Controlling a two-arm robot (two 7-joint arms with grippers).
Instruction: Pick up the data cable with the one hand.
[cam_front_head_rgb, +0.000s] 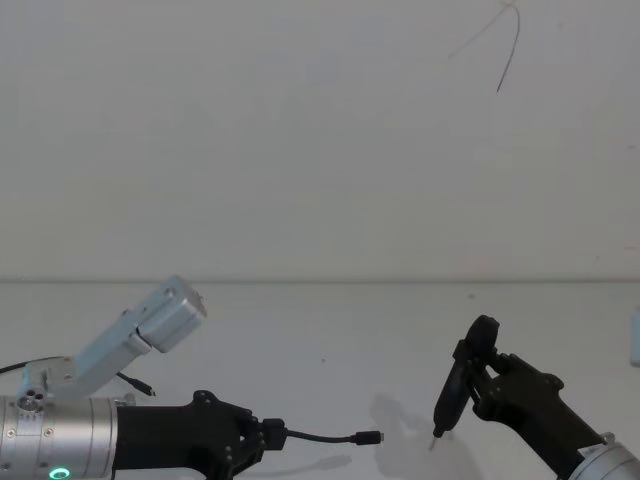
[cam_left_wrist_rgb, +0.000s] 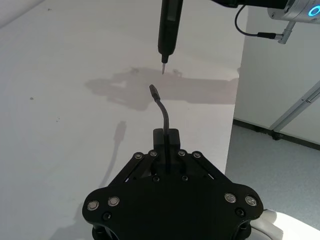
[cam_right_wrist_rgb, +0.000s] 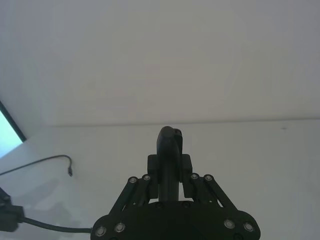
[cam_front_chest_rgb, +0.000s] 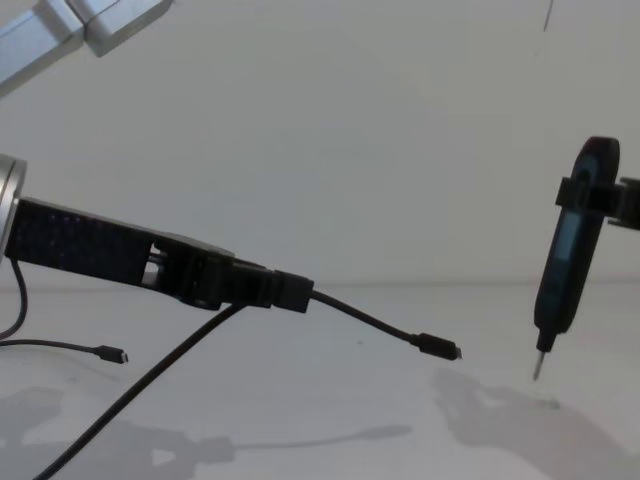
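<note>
My left gripper (cam_front_head_rgb: 274, 436), long and black on a silver wrist with a green ring, is shut on the data cable (cam_front_head_rgb: 320, 437) and holds it above the white table. A short length of cable sticks out past the fingertips and ends in a small plug (cam_front_chest_rgb: 440, 347) with a metal tip. The rest of the cable (cam_front_chest_rgb: 140, 395) hangs down behind the left gripper (cam_front_chest_rgb: 290, 292). In the left wrist view the cable (cam_left_wrist_rgb: 162, 107) curves up from the left gripper (cam_left_wrist_rgb: 166, 136). My right gripper (cam_front_head_rgb: 480, 372) is shut on a dark pen-shaped tool (cam_front_head_rgb: 452, 392), tip down, to the right of the plug.
A much thinner black wire with a tiny plug (cam_front_chest_rgb: 105, 352) lies on the table at the left. A silver arm link (cam_front_head_rgb: 150, 325) rises above my left wrist. The white table (cam_front_head_rgb: 330, 330) runs back to a plain wall.
</note>
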